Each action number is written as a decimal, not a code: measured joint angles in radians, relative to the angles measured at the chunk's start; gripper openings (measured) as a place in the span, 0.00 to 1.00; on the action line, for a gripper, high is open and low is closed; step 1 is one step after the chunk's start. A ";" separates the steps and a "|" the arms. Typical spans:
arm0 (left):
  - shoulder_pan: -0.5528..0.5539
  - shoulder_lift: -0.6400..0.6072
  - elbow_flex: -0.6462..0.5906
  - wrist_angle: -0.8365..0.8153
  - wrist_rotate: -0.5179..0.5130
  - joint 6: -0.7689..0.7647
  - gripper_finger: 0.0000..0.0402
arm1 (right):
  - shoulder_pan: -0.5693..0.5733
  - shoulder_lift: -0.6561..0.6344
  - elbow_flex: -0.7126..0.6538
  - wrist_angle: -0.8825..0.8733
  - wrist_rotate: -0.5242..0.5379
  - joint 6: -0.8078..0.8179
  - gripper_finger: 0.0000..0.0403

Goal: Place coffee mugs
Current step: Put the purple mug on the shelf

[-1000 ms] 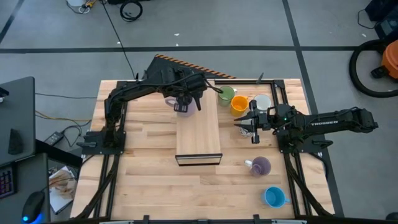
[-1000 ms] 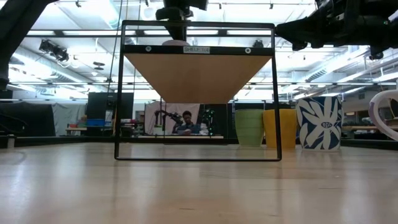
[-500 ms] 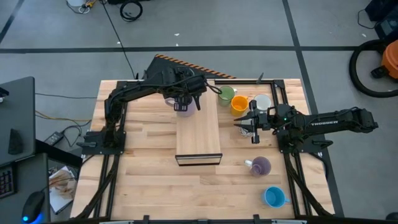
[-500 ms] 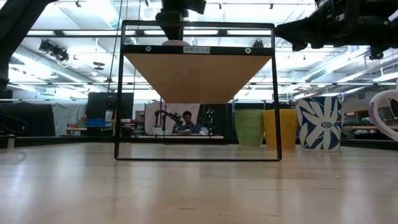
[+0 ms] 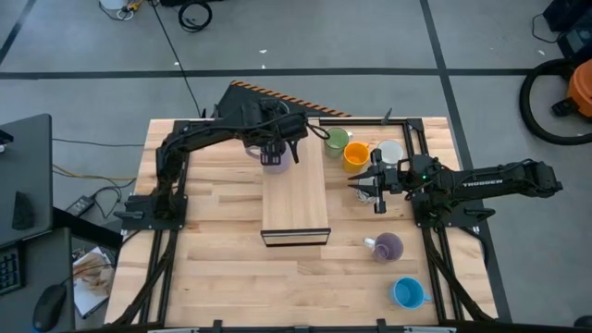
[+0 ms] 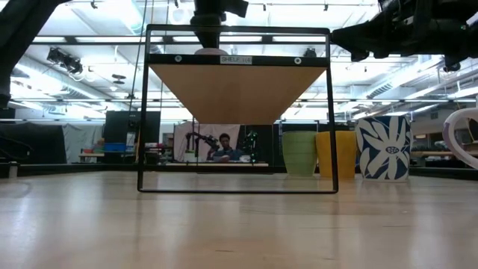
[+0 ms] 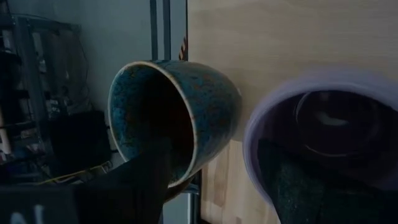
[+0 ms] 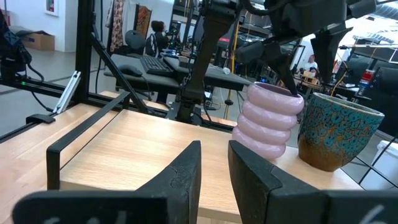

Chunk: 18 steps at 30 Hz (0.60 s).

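Two arms show from above: the left end effector [image 5: 275,154] sits over a lilac mug [image 5: 272,163] at the shelf's [image 5: 296,199] far end, the right end effector [image 5: 377,183] beside the orange mug [image 5: 355,154] above the desk [image 5: 222,268]. Low view — green mug [image 6: 299,153] stands right of the shelf. Left wrist: fingers [image 7: 298,186] straddle the lilac mug's wall, a speckled blue-brown mug [image 7: 174,118] just beside. Right wrist — its fingers [image 8: 184,180] stand narrowly apart, holding nothing.
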 joint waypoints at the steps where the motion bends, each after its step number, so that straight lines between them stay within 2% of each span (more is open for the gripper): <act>1: 0.000 0.002 0.000 0.000 -0.004 -0.001 0.60 | 0.000 0.000 0.000 0.000 0.000 0.000 0.22; 5: -0.003 0.006 0.000 0.008 -0.011 -0.009 0.59 | 0.000 0.000 0.000 0.000 0.000 0.000 0.22; 9: -0.011 0.023 -0.001 -0.004 -0.062 -0.008 0.59 | 0.000 0.000 0.000 0.000 0.000 0.000 0.22; 18: 0.006 0.049 0.000 -0.015 -0.078 0.024 0.59 | 0.003 0.000 0.000 -0.001 -0.002 0.008 0.22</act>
